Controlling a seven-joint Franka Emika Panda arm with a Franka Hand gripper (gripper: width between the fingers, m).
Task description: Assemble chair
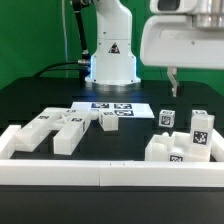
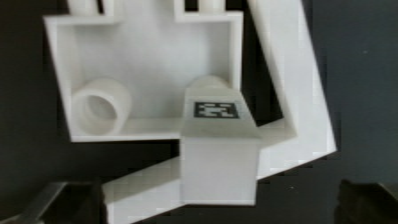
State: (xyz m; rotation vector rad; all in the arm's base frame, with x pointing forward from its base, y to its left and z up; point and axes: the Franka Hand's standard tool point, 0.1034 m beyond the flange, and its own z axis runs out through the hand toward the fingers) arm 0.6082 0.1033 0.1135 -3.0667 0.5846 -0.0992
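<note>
- My claw [image 1: 172,82] hangs wide open and empty above white blocky plastic chair parts [image 1: 185,142], seemingly partly joined, at the exterior view's right of the black worktop [image 1: 135,140].
- Other loose slabs [image 1: 68,124] lie at its left; I judge most joining remains.

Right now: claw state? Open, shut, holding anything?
Claw: open, jaws wide apart, holding nothing; the tagged white chair part lies below it, not gripped.

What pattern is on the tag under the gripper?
The tag is a black-and-white square code on the white chair part; wrist view shows it best.
</note>
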